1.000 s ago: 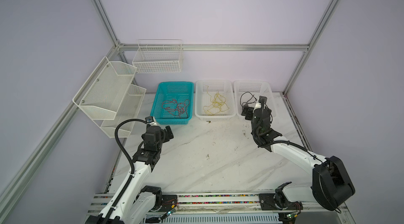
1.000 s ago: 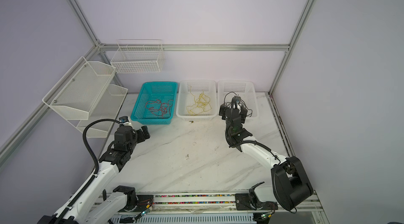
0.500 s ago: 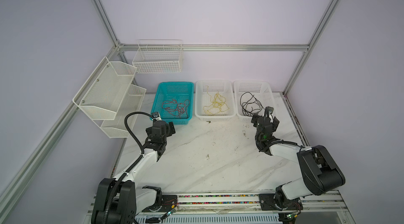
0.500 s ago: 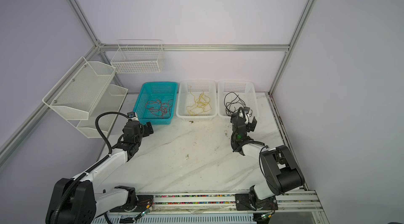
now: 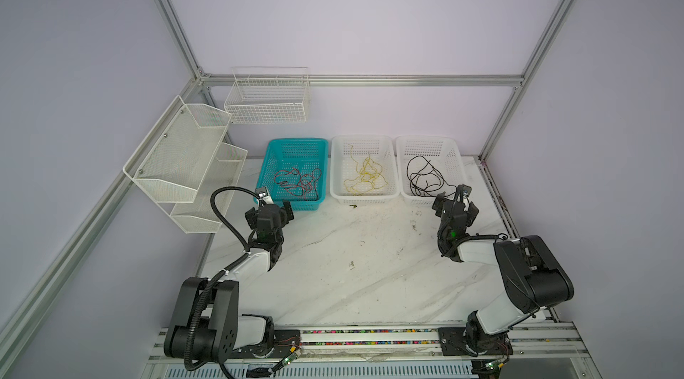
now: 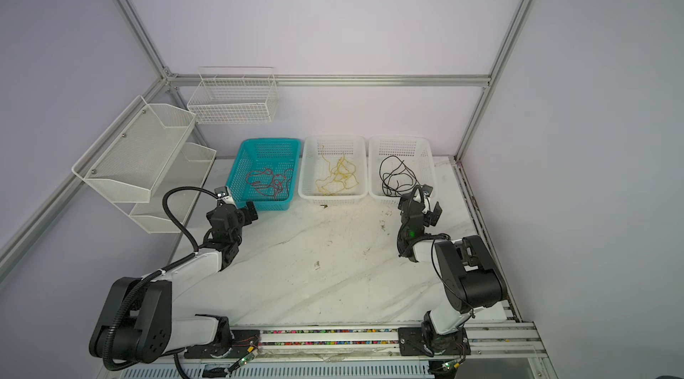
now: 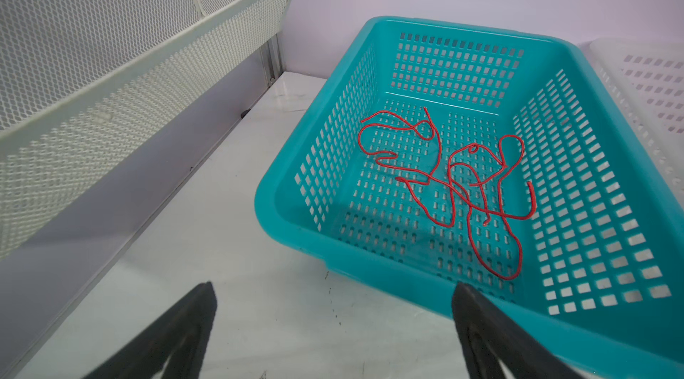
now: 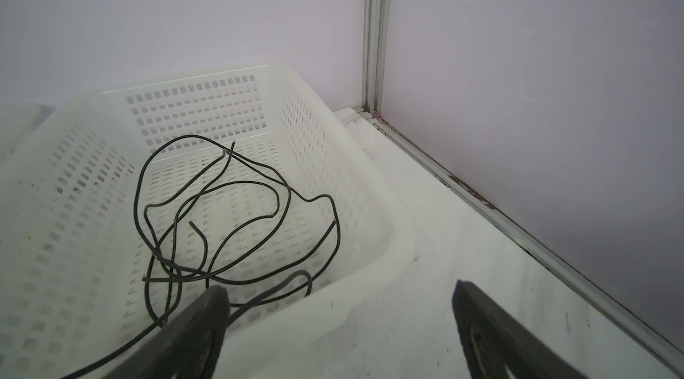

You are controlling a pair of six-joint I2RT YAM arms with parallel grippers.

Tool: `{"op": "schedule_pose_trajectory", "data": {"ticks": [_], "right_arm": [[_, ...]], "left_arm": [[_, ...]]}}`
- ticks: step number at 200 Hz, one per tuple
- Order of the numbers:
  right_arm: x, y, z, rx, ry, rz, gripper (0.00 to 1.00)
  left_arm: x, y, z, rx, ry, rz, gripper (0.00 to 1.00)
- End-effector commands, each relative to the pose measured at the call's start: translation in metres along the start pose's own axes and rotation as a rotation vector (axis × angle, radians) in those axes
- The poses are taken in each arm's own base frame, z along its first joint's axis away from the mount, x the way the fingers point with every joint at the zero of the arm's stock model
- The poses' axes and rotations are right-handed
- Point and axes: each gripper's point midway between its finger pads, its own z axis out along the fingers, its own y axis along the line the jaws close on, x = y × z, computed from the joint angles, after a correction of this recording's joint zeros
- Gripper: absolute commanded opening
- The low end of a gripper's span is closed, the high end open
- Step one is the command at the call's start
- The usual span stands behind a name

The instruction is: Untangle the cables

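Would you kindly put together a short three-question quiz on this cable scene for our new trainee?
1. Multiple choice: the red cable lies in a basket of which colour? A teal, B white, C black.
2. True or false: the left gripper has its jaws shut on a cable.
3. Fill in: the yellow cable lies in the ___ basket of the row.
Key: 1 A, the teal basket. 2 False: the jaws stand open and empty. 3 Middle, a white basket.

Red cable (image 6: pixel 275 184), yellow cable (image 6: pixel 338 173), blk cable (image 6: pixel 393 183), 1 per basket (image 6: pixel 240 170).
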Motion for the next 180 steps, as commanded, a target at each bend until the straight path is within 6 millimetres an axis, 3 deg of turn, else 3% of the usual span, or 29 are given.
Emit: {"op": "schedule_pose_trajectory", "data": {"ticks": [1, 42, 85, 92, 95, 125, 180], "right_arm": [[-0.006, 0.004, 0.001, -0.027, -0.031, 0.046, 0.97], [-0.006, 0.004, 0.003, -0.027, -0.030, 0.042, 0.97], [-0.007, 0.004, 0.003, -0.027, -0.034, 0.044, 0.97], [-0.006, 0.004, 0.003, -0.031, -0.034, 0.043, 0.97], [-0.006, 0.004, 0.003, -0.033, -0.033, 0.043, 0.97], [-0.008, 0.002, 0.002, -0.031, -0.039, 0.039, 0.97], [-0.011, 0.002, 0.003, -0.039, -0.061, 0.015, 0.97]], "left_arm": [[-0.020, 0.003, -0.005, 0.008, -0.136, -0.001, 1.00], [-0.025, 0.000, 0.003, 0.029, -0.141, 0.060, 1.00], [0.019, 0.003, 0.004, 0.062, -0.058, 0.093, 1.00], [0.014, 0.001, 0.004, 0.071, -0.097, 0.110, 1.00], [0.023, 0.000, 0.008, 0.069, -0.074, 0.125, 1.00], [0.043, 0.002, 0.019, 0.063, -0.044, 0.107, 1.00], [0.045, 0.002, 0.024, 0.084, -0.041, 0.095, 1.00]]}}
